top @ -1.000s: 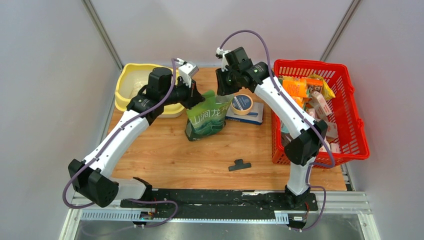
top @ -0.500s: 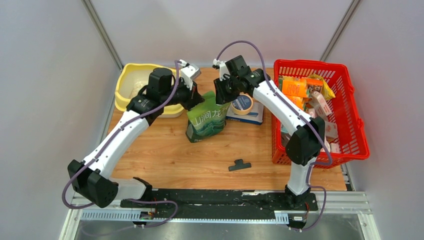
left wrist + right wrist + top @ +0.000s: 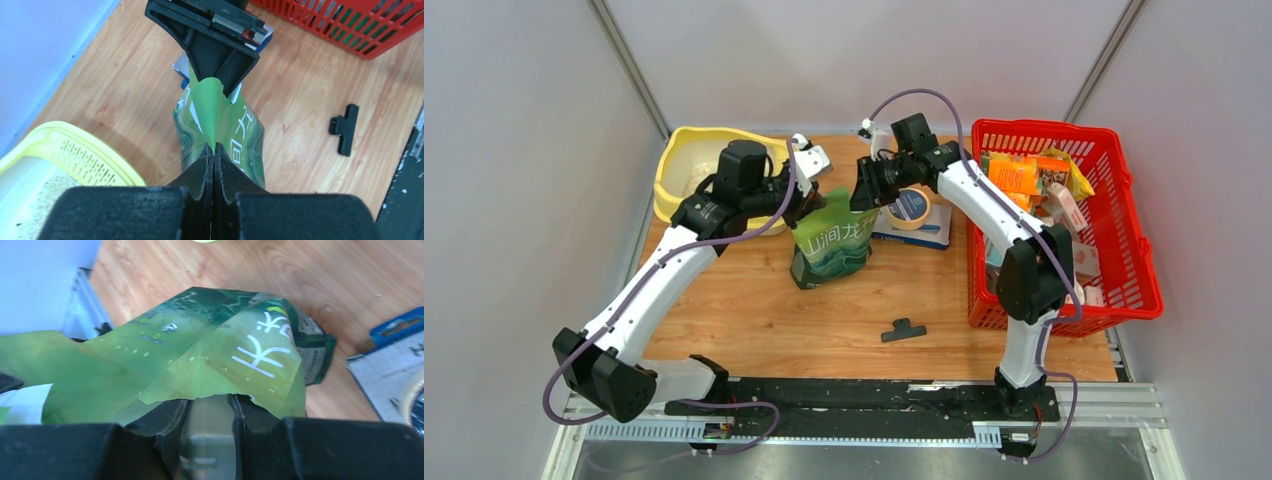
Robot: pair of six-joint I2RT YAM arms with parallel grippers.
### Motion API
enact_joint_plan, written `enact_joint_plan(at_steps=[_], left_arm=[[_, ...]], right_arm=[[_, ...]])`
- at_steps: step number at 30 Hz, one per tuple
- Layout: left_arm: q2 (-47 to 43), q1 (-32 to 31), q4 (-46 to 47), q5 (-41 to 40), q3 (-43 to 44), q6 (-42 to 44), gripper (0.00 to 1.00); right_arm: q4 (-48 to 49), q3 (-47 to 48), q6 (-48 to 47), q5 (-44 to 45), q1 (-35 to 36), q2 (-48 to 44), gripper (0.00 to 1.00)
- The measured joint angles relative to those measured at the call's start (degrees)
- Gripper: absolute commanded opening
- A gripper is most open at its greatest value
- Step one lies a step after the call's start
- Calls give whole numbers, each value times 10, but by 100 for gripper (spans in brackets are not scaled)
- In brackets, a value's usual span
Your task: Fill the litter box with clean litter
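Note:
The green pouch of litter (image 3: 832,245) stands on the table between both arms. My left gripper (image 3: 807,205) is shut on the pouch's top edge; in the left wrist view (image 3: 214,150) its jaws pinch the green film (image 3: 220,120). My right gripper (image 3: 867,195) is at the opposite side of the pouch's top. In the right wrist view its jaws (image 3: 210,400) stand apart, with the torn top edge of the pouch (image 3: 225,350) draped over the fingertips. The pale yellow litter box (image 3: 674,165) sits at the back left, left of the pouch, with some beige granules (image 3: 35,200) inside.
A red basket (image 3: 1114,290) full of cartons stands at the right. A tape roll (image 3: 908,207) lies on a blue and white package (image 3: 929,235) just right of the pouch. A black clip (image 3: 903,329) lies near the front. Grey walls enclose the table.
My right gripper has come down and to the left onto the pouch's top. My left wrist has turned but barely shifted.

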Motion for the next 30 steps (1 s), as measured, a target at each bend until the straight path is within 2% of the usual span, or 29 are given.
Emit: enact_joint_plan(at_steps=[8,14,19,30], left_arm=[[-1,8,-24,-6,12,78,0],[-1,16,-59,-14,26,130,0],[-4,18,-87,-22,36,173,0],[-33,22,-163,-38,49,225,0]], right_arm=[[33,12,80,-155,-45,29,0],[85,12,168,-230,-86,45,0],[127,12,240,-266,-116,51,0],[163,24,320,-318,-152,51,0]])
